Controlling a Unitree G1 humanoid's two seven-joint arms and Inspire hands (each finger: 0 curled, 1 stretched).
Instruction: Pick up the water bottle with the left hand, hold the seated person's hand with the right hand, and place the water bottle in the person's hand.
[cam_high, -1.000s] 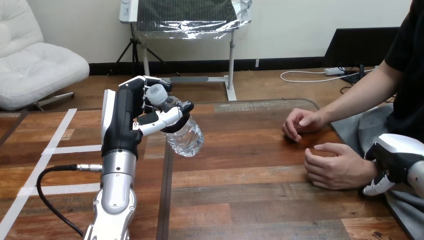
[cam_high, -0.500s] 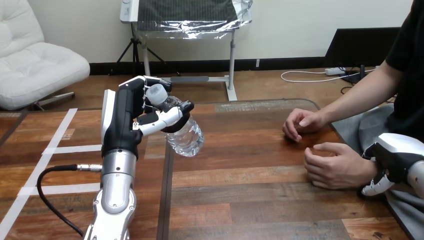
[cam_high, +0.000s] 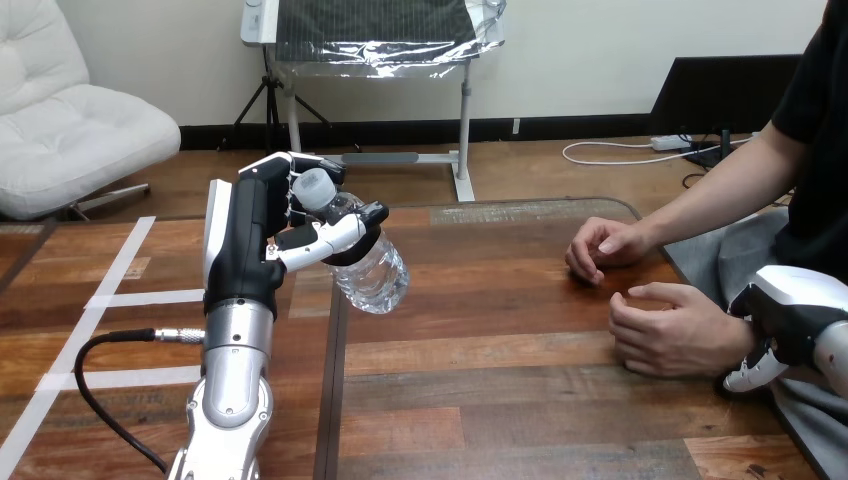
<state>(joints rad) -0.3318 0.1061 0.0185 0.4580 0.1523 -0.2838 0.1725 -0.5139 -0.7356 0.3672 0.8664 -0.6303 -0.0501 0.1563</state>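
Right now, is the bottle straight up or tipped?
Tipped. In the left hand, the water bottle leans: cap upper left, base lower right.

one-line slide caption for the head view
Left hand holds the water bottle tilted above the table; right hand lies beside the person's nearer hand.

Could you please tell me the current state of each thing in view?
Clear plastic water bottle: capped, tilted, held off the wooden table.
Left hand: curled round the bottle's body.
Person's nearer hand: loosely curled, resting on the table.
Person's farther hand: loosely closed, on the table.
Right hand: beside the nearer hand's wrist.
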